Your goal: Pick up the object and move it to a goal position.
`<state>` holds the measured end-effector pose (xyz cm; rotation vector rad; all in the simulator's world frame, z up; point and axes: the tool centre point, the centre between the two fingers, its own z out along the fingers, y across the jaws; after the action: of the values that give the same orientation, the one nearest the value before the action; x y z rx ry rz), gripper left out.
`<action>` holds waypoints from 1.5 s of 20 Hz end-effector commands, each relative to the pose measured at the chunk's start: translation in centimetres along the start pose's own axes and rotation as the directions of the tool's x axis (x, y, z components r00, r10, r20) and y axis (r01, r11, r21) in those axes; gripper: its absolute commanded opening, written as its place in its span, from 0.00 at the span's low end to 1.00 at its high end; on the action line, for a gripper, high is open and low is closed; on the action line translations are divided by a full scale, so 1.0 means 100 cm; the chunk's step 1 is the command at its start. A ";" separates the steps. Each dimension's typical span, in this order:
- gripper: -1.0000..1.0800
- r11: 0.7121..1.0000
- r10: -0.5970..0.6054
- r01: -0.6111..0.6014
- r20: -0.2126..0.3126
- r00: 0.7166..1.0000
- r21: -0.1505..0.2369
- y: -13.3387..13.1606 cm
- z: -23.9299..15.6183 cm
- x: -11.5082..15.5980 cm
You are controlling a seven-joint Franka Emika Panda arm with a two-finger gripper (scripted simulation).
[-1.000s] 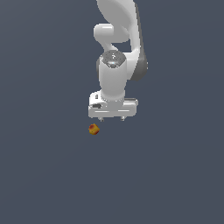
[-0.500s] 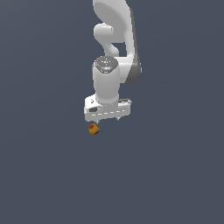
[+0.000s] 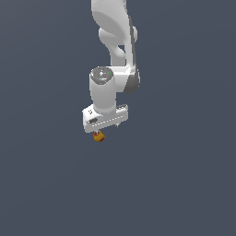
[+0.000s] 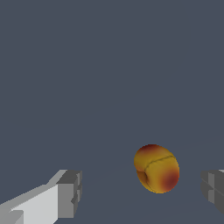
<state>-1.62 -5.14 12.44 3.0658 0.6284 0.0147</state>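
Observation:
The object [image 3: 98, 136] is a tiny yellow-orange lump with a red patch, lying on the dark grey floor. In the exterior view the white gripper [image 3: 107, 126] hangs directly over it, and the hand's lower left corner almost touches it. The wrist view shows the object [image 4: 156, 169] between the two grey fingertips [image 4: 71, 193], closer to the one at the frame's edge. The gripper [image 4: 142, 189] is open, with a clear gap on each side of the lump. Nothing is held.
A plain dark grey floor [image 3: 184, 184] fills both views. The white arm [image 3: 115, 41] rises from the hand toward the top of the exterior view. No other objects or goal marker show.
The hand has moved down and toward the exterior view's left, closing in over the object. The object has stayed in place on the floor.

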 end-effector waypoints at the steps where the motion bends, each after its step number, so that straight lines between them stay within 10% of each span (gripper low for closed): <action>1: 0.96 0.998 -0.056 0.056 0.001 0.998 0.002 0.006 0.007 -0.006; 30: 0.96 0.950 -0.313 0.313 0.002 0.950 0.015 0.031 0.051 -0.036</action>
<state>-3.62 -9.42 7.81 2.9381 1.1106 0.0010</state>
